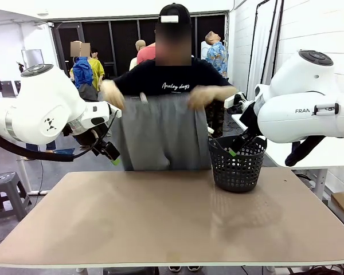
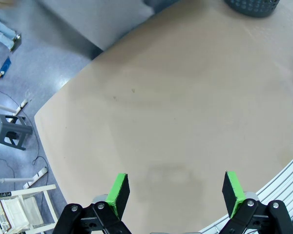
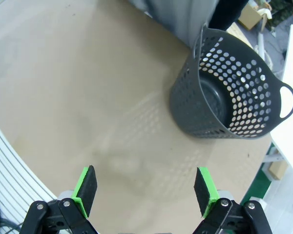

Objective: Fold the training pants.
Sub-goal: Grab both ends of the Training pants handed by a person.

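A black mesh basket (image 3: 211, 87) stands upright on the tabletop (image 1: 172, 220), right of centre in the front view near the far edge. From the right wrist view its dark floor is in plain sight through the open mouth, with two loop handles on the rim.

The left end effector (image 2: 176, 181) hangs above bare tabletop with its green pads spread wide and nothing between them. In the front view it sits at the left, angled down just beside the cloth's lower left corner. The right end effector (image 3: 145, 179) is likewise spread wide and holds nothing. It hovers over the tabletop with the basket ahead of it, and in the front view it points down at the basket's rim.

A person at the far side holds the training pants (image 1: 160, 134) up by the gathered waistband, one hand (image 1: 112, 94) at each top corner. The light grey cloth hangs flat and plain at the frame's centre, its hem level with the tabletop's far edge. Whether it touches the tabletop I cannot tell.
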Controlling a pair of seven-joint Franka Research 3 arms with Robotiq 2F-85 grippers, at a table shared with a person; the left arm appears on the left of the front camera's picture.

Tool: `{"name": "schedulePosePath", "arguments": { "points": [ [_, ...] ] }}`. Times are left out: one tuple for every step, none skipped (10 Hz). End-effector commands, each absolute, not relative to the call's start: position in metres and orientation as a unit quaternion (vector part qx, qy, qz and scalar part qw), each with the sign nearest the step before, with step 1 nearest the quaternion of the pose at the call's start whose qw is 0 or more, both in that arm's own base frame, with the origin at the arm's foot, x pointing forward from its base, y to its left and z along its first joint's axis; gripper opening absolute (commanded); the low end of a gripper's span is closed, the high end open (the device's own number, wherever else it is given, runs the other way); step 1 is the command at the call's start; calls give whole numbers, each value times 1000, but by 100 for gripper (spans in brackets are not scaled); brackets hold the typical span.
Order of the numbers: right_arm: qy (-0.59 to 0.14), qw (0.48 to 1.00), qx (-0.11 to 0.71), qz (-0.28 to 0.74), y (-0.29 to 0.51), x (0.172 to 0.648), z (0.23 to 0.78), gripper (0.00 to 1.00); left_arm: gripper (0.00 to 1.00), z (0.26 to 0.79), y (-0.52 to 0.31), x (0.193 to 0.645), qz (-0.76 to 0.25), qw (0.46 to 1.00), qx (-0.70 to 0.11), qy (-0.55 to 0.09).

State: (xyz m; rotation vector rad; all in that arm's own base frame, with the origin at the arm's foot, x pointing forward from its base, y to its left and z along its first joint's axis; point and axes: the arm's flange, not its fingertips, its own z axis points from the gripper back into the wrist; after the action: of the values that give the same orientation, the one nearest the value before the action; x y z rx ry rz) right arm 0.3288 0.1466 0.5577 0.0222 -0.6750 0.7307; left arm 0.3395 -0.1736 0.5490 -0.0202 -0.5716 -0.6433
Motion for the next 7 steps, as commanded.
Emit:
{"name": "schedulePosePath", "arguments": {
  "points": [
    [-323,878,15,353,146,329,557,100,100,548,-174,340,-316,908,-12,-276],
    [-323,878,15,353,146,329,557,100,100,548,-174,340,-316,908,-12,-276],
    [-323,878,15,353,146,329,557,100,100,548,-174,340,-316,908,-12,-276],
    [-323,878,15,353,146,329,557,100,100,548,-174,340,-316,908,-12,-276],
    [-323,878,15,353,146,329,557,100,100,548,-174,340,-316,908,-12,-276],
    [-323,878,15,353,146,329,557,100,100,548,-174,340,-316,908,-12,-276],
    [-323,878,15,353,146,329,557,100,100,548,-174,340,-316,908,-12,-276]
  ]
}}
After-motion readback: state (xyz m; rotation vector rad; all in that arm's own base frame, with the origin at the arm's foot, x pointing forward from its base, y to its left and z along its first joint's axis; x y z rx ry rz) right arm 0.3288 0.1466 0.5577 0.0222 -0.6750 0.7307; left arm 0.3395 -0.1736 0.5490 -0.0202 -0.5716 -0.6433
